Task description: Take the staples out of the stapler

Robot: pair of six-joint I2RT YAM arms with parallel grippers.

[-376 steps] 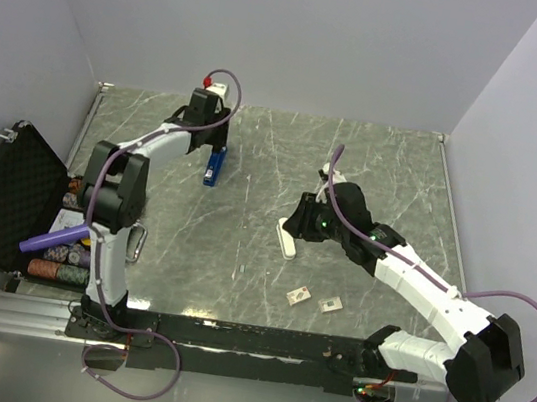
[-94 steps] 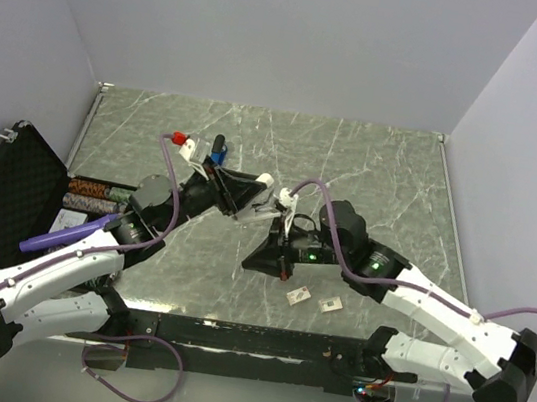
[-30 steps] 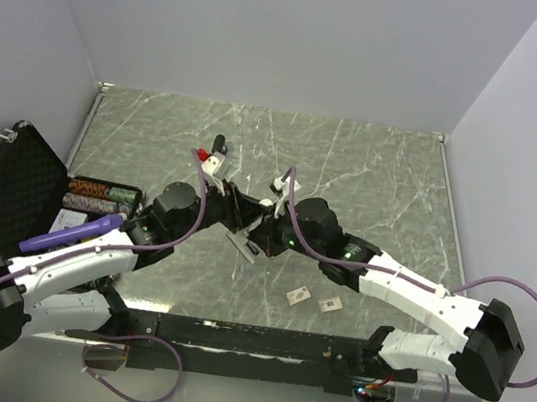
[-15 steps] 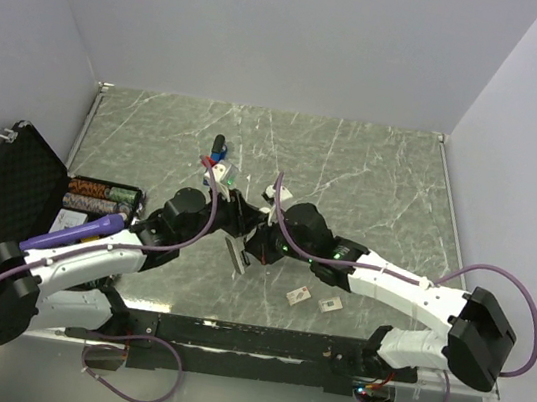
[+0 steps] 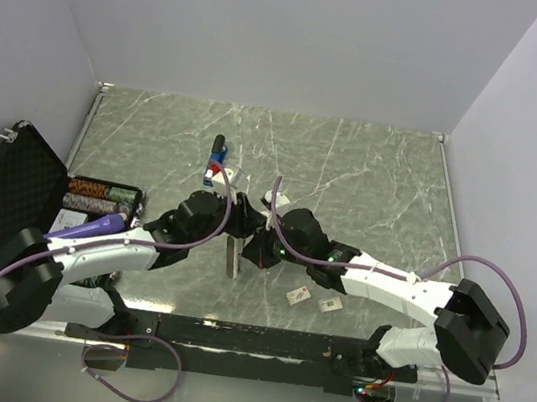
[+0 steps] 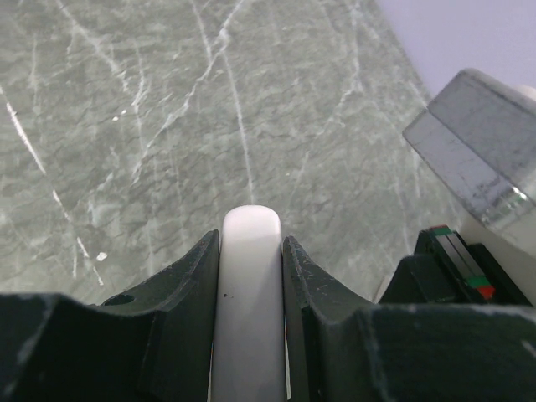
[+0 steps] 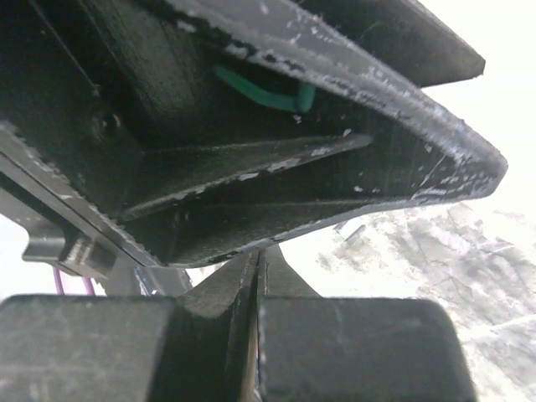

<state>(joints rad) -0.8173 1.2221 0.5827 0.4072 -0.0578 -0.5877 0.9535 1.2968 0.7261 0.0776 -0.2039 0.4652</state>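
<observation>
The small blue tool with a black far end (image 5: 216, 156) lies on the grey-green marbled counter (image 5: 382, 188), left of centre and just beyond the left arm's wrist. The wrist's white and red fittings overlap its near end, so its full length is hidden. The staples are too small to make out in any view.

The left end effector (image 6: 249, 243) is clenched on the white rounded oblong stapler (image 6: 249, 310), which sticks out forward between the two black fingers. The stapler's rear end is cut off at the bottom of the left wrist view. At that view's right edge, a grey translucent block (image 6: 477, 142) and a black part with green and red stripes (image 6: 456, 251) are also cut off.

The right end effector (image 7: 256, 272) has its fingers pressed together, with nothing visible between them. A scratched black housing with a green wire (image 7: 276, 151) fills most of its view, too close to identify.

Seen from above, both end effectors meet at the counter's middle. The widest open stretch runs to the right and beyond them, up to the far wall and the right rim.

Two small square tan-and-white cards (image 5: 299, 294) (image 5: 331, 304) lie near the front edge. One open black foam-lined case (image 5: 7, 192) sits past the left rim. Rows of striped poker chips (image 5: 98, 194) lie inside it and one purple cylinder (image 5: 82, 231) lies across it, partly covered by the left arm.
</observation>
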